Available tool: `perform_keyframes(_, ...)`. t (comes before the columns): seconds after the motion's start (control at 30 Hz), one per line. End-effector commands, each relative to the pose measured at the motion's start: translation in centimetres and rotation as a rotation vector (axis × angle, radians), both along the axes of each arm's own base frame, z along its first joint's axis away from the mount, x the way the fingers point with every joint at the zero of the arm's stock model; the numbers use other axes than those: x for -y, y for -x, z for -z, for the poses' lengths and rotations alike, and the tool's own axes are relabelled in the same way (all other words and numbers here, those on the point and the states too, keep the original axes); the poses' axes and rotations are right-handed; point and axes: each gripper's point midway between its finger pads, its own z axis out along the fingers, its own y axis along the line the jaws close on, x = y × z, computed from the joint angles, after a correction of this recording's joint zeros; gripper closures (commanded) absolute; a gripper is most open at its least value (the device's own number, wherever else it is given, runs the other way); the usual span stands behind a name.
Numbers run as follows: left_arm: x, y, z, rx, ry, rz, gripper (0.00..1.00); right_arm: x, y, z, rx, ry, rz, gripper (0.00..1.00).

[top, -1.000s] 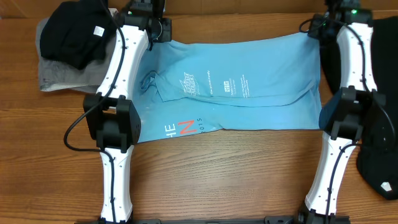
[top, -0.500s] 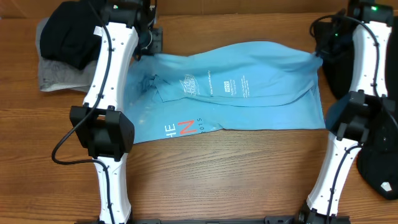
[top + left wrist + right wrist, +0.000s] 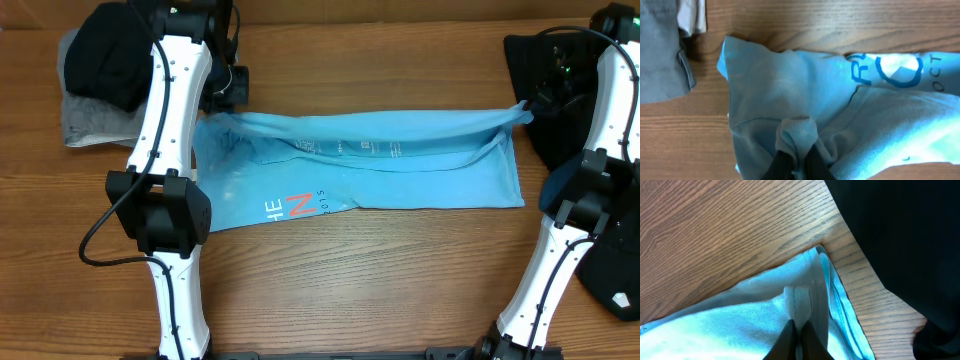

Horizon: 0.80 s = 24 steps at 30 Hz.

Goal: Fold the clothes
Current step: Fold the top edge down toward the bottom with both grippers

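T-shirt (image 3: pixel 420 180): soft, light, limp. Spread across mid-frame on the tabletop (image 3: pixel 380 290), far edge lifted in a ridge. Pinched at both upper corners: left fingers (image 3: pixel 782 167) clamped on a bunched fold, right fingers (image 3: pixel 786 341) on the hem. Likely to sag between holds; best gripped at corners, kept taut. Black garment (image 3: pixel 110 55), grey garment (image 3: pixel 85 125) upper left.

The T-shirt (image 3: pixel 420 178) is light blue, with small white print (image 3: pixel 365 147) along its middle and red-and-white lettering (image 3: pixel 292 207) at its near left. Far left, a black garment (image 3: pixel 110 50) lies on a grey garment (image 3: pixel 85 125). At the right, a second black garment (image 3: pixel 615 265) carries a white tag (image 3: pixel 619 297). The table (image 3: pixel 380 290) is brown wood with streaky grain.
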Motion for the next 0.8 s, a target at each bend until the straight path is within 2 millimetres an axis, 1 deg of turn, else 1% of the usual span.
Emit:
perform_keyframes(0.0,-0.4,0.8,-0.8,-0.005,-0.026,0.022,0.96,0.0,-0.3,-1.2,0.032,0.012,-0.003,0.96)
perform_keyframes(0.13,-0.5,2.2,0.7,-0.081,-0.033,0.024,0.96,-0.2,0.3,-0.2,-0.006,0.0,-0.003,0.96)
perform_keyframes(0.27,-0.5,4.1,3.0,-0.182,-0.045,0.03,0.96,0.6,1.2,1.0,-0.059,0.032,0.002,0.96)
perform_keyframes(0.47,-0.8,6.1,6.1,-0.285,-0.056,0.031,0.95,0.6,2.0,2.1,-0.106,0.035,-0.001,0.96)
perform_keyframes(0.53,-0.8,6.3,6.6,-0.294,-0.058,0.031,0.85,0.5,2.4,2.5,-0.125,0.031,-0.008,0.96)
perform_keyframes(0.57,-0.8,6.4,6.8,-0.299,-0.058,0.031,0.76,0.5,2.7,2.9,-0.139,0.029,-0.014,0.96)
perform_keyframes(0.6,-0.8,6.5,6.9,-0.302,-0.058,0.032,0.64,0.4,2.9,3.1,-0.147,0.026,-0.024,0.94)
perform_keyframes(0.63,-0.8,6.5,7.1,-0.303,-0.059,0.032,0.53,0.2,3.1,3.4,-0.159,0.022,-0.031,0.86)
perform_keyframes(0.67,-0.9,6.6,7.2,-0.305,-0.06,0.033,0.43,0.1,3.5,3.8,-0.174,0.015,-0.04,0.74)
perform_keyframes(0.7,-0.9,6.6,7.2,-0.306,-0.059,0.036,0.34,0.0,3.8,4.2,-0.186,0.01,-0.05,0.67)
perform_keyframes(0.73,-0.9,6.6,7.2,-0.305,-0.059,0.042,0.21,-0.1,4.1,4.6,-0.202,0.003,-0.058,0.58)
perform_keyframes(0.77,-0.9,6.5,7.2,-0.302,-0.06,0.043,0.12,-0.2,4.4,4.9,-0.215,-0.003,-0.062,0.52)
